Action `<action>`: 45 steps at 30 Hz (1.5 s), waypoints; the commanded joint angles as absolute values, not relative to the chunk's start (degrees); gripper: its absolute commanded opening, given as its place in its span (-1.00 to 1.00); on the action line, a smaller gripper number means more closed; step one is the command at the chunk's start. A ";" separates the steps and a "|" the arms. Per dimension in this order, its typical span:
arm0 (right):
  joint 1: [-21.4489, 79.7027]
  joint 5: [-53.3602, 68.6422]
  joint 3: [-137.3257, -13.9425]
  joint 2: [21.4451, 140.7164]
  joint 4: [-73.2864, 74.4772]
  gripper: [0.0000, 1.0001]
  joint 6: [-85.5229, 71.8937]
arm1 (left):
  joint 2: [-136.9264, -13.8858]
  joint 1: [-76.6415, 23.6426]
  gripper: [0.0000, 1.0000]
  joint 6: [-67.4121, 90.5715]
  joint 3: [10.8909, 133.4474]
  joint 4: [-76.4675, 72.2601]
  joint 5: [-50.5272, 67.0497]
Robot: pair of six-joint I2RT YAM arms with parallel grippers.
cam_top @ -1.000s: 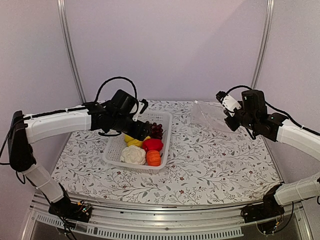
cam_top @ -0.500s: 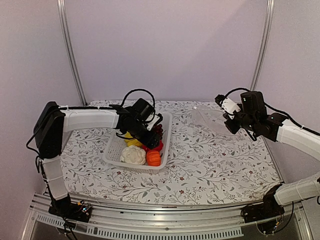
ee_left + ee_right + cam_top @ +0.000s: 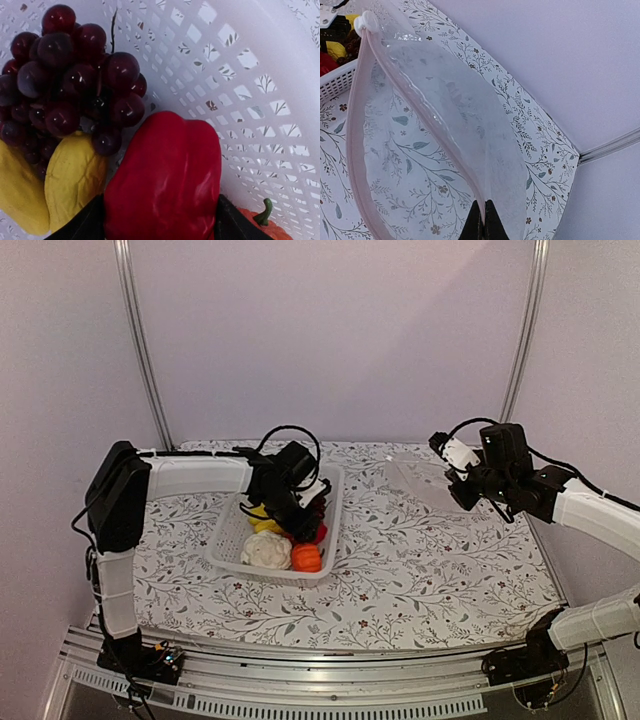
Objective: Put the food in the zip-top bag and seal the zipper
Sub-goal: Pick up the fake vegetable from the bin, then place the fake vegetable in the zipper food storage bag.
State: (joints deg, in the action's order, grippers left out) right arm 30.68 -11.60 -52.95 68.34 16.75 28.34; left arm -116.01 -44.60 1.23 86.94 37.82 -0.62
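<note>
The food lies in a white lattice basket: a white cauliflower, an orange piece, dark purple grapes, yellow pieces and a red pepper. My left gripper reaches down into the basket, its black fingers pressed against both sides of the red pepper. To the right, my right gripper is shut on the edge of the clear zip-top bag and holds it above the table with its mouth gaping. The pinkish zipper curves along that mouth.
The basket stands on a floral tablecloth left of centre. A white slider sits at the far end of the zipper, near the basket's rim. Metal frame posts rise at the back corners.
My left arm has swung right and down into the basket, and its jaws have narrowed around the red pepper. The right gripper and the bag have hardly moved.
</note>
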 commanded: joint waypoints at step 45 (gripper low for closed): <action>31.16 -1.72 -64.89 75.17 23.49 -1.00 21.92 | -113.99 -58.25 -0.48 44.25 90.99 -4.37 2.15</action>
